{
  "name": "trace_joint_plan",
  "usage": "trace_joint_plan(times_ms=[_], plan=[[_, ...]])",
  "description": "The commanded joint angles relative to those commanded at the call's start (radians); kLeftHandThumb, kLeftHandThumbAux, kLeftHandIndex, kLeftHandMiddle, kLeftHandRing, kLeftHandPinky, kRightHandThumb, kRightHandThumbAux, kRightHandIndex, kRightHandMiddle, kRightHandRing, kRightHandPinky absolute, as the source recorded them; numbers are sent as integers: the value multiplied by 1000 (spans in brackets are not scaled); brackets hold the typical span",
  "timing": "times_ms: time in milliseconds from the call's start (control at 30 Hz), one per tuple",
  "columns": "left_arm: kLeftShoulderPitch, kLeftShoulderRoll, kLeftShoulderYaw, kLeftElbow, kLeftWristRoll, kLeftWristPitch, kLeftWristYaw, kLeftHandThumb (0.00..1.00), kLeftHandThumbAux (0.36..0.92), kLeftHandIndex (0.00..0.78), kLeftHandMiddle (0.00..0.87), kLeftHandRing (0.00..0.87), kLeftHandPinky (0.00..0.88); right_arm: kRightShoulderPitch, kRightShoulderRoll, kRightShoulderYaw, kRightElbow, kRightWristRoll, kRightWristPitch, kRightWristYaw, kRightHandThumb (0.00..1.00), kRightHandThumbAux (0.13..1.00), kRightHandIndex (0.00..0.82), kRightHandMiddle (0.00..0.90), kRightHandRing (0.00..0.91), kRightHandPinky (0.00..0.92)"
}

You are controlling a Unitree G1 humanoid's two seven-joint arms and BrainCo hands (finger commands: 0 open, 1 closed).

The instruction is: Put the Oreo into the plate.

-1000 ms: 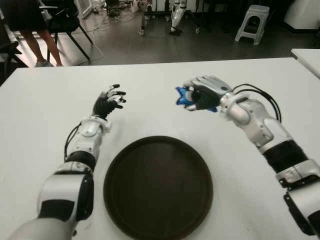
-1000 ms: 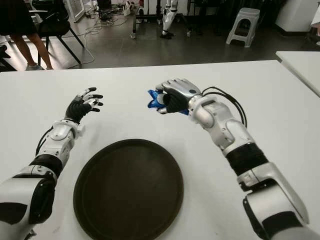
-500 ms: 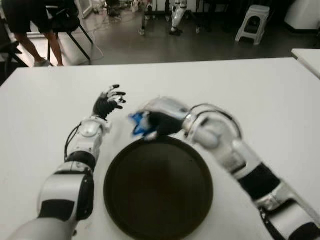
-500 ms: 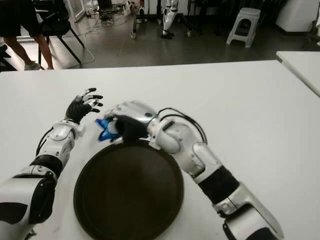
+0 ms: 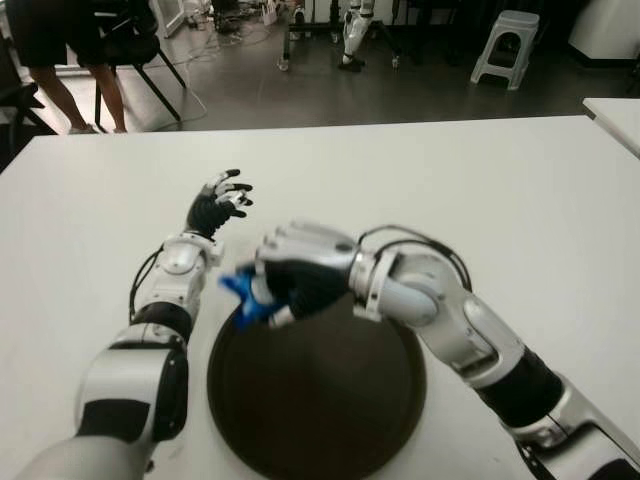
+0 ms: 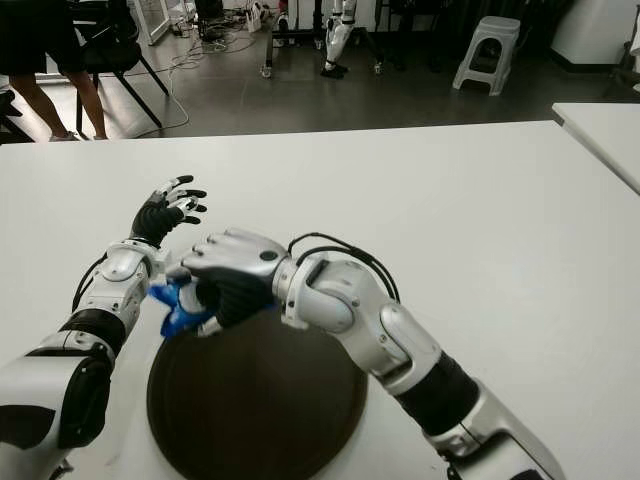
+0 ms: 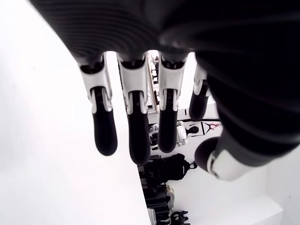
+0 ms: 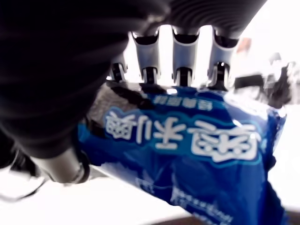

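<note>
The dark round plate (image 5: 330, 420) sits nearest on the white tabletop (image 5: 520, 190); over its rim at about ten o'clock the right hand (image 5: 295, 280) grips the blue Oreo packet (image 5: 243, 297). This looks like the carry-over step: next, shift toward the plate's centre, lower and release. Farther off at eleven o'clock, the left hand (image 5: 215, 205) shows with fingers spread, holding nothing.

A blue Oreo packet (image 8: 187, 154) with white printed characters fills the middle and lower right of the frame, running on a slight slant. The right hand (image 8: 154, 79) is curled around it: four grey-and-black fingers (image 8: 184, 56) come down from the top centre onto the packet's upper edge, and the dark palm covers the upper left. Behind the fingers the background is bright white and blurred.
</note>
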Motion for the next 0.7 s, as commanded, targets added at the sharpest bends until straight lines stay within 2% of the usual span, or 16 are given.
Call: trace_joint_plan(times_ms=[133, 267, 433, 700], plan=[[-1, 0, 1, 0, -1, 2, -2, 216, 633, 165, 310, 357, 410, 9, -15, 7, 18, 8, -34, 4, 840, 683, 429, 487, 702, 726], [-1, -1, 0, -1, 0, 5, -4, 210, 634, 161, 300, 344, 390, 5, -33, 8, 56, 13, -77, -1, 840, 683, 429, 485, 666, 669], [-3, 0, -2, 0, 2, 9, -3, 210, 644, 159, 297, 337, 377, 14, -23, 34, 148, -41, -114, -56, 840, 684, 428, 482, 636, 652], [-2, -1, -2, 0, 3, 6, 1, 212, 638, 165, 300, 343, 387, 27, -29, 27, 168, -103, -95, -88, 838, 685, 425, 475, 555, 583]])
